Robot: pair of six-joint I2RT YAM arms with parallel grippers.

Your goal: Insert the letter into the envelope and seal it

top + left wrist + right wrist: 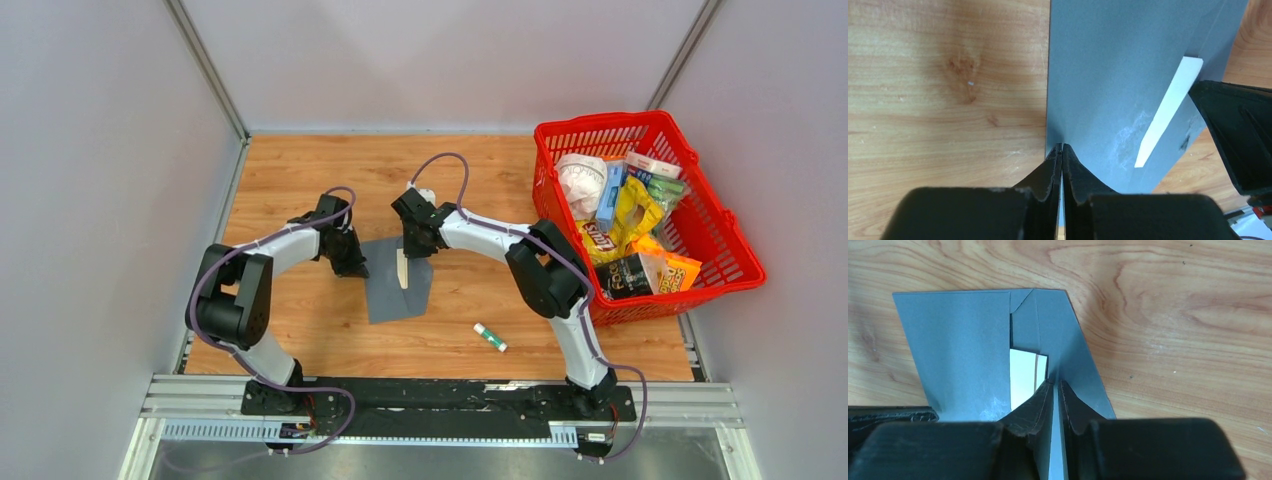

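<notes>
Envelope (963,350) — edge inside right claw (1056,383)

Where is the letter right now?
In the top view, the letter is a pale strip at the opening of the envelope, mid-table, beside the right gripper.

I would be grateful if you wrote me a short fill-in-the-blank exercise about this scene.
1. The left gripper and right gripper both pinch the ___.
2. The glue stick lies on the wooden ___.
3. The basket's colour is ___.
Missing words: envelope; table; red.
</notes>
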